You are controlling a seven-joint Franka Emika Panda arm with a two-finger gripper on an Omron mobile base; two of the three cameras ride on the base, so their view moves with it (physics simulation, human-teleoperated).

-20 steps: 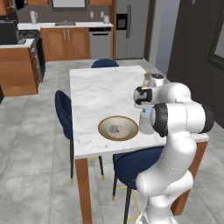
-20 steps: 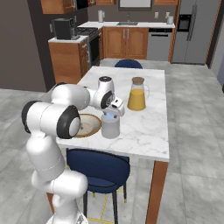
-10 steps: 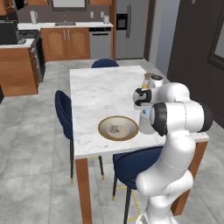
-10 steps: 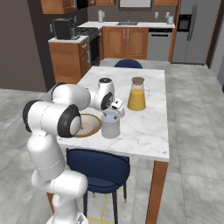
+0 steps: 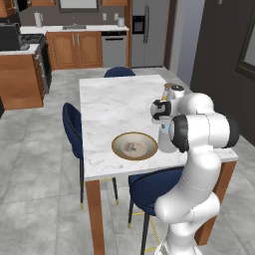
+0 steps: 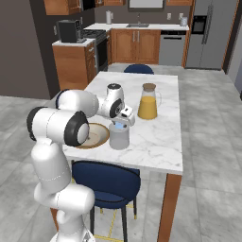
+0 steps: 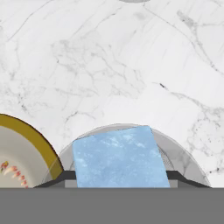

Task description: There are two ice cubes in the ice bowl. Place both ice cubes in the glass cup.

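— Largest first: marble table [image 5: 107,107], hard and flat. Then?

— Ice bowl [image 5: 134,145] near the front edge, wide and shallow, stiff, probably steady enough to reach into. Just beside it, glass cup [image 6: 119,136]: upright, clear, rigid, likely breakable and easy to tip if knocked at the rim.

— And the tool?

— Gripper [image 6: 124,118] directly above the cup's mouth, jaws drawn narrow on the pale blue ice cube [image 7: 120,156]. Seen from the hand camera, cube framed by the cup's rim below, bowl's gold rim off to one side.

— Handling of that cube?

— Presumably light, hard and slick; best pinched across two flat opposite faces, as here. Probably apt to squirt out under too hard a squeeze.

— Second one?

— Small pale chunk lying in the bowl, apparently the greyish-white ice cube [image 5: 131,147]; too small to judge its faces. Likely same grip from above.

— Any brands, labels, writing?

— None readable anywhere, not on the cup, the bowl, or the orange-filled pitcher [image 6: 148,101] further back on the table.
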